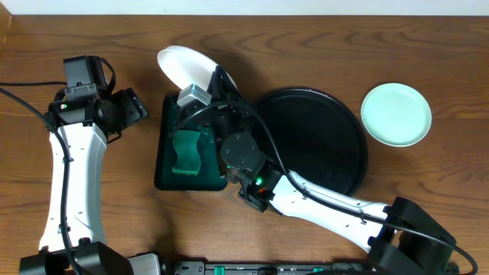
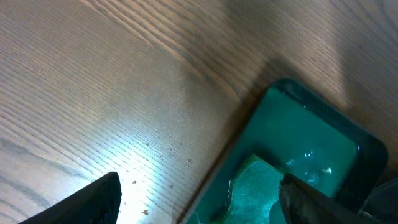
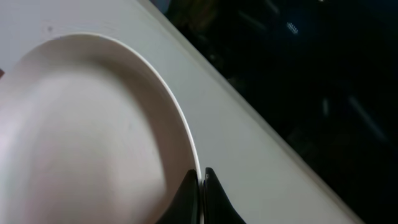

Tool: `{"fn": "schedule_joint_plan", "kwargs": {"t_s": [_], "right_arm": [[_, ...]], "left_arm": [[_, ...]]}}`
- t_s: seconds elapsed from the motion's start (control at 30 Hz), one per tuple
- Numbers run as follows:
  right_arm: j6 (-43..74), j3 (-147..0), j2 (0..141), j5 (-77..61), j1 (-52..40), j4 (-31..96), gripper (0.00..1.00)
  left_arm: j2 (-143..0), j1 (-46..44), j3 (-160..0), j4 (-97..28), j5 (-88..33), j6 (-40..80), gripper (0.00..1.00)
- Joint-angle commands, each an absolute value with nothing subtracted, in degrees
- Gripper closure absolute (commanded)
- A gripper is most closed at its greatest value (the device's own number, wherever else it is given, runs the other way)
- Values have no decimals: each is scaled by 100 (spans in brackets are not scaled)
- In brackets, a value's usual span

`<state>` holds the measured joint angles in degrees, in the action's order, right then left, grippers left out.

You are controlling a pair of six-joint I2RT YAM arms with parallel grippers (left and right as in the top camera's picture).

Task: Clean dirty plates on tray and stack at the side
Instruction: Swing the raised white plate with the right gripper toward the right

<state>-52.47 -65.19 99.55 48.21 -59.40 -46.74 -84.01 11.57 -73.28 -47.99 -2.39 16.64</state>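
Right jaws: clamped on rim of white plate, tilted, near green tray. Left jaws: wide, over worktop.

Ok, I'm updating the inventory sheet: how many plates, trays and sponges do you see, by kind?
Plates: 2 (round white plate, round pale mint plate)
Trays: 2 (round glossy black tray, dark green rectangular tray)
Sponges: 1 (wavy green sponge)
Total: 5

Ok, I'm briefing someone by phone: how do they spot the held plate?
Find the big black round tray. Off its left edge, over the small green tray, the right gripper pinches a tilted plate by its rim. It is white; the other plate, far right, is pale green and lies flat.
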Motion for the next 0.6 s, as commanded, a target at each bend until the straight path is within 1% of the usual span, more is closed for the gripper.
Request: {"fn": "schedule_joint_plan", "kwargs": {"t_s": [0.0, 0.57], "right_arm": [[-5929, -6602, 9911, 4762, -5990, -4805, 99], [-6309, -6602, 9913, 4556, -6123, -5002, 99]], "left_arm": [[-8388, 1173, -7411, -4818, -167, 1656, 19], [-8388, 1173, -7411, -4818, -167, 1656, 19]]}}
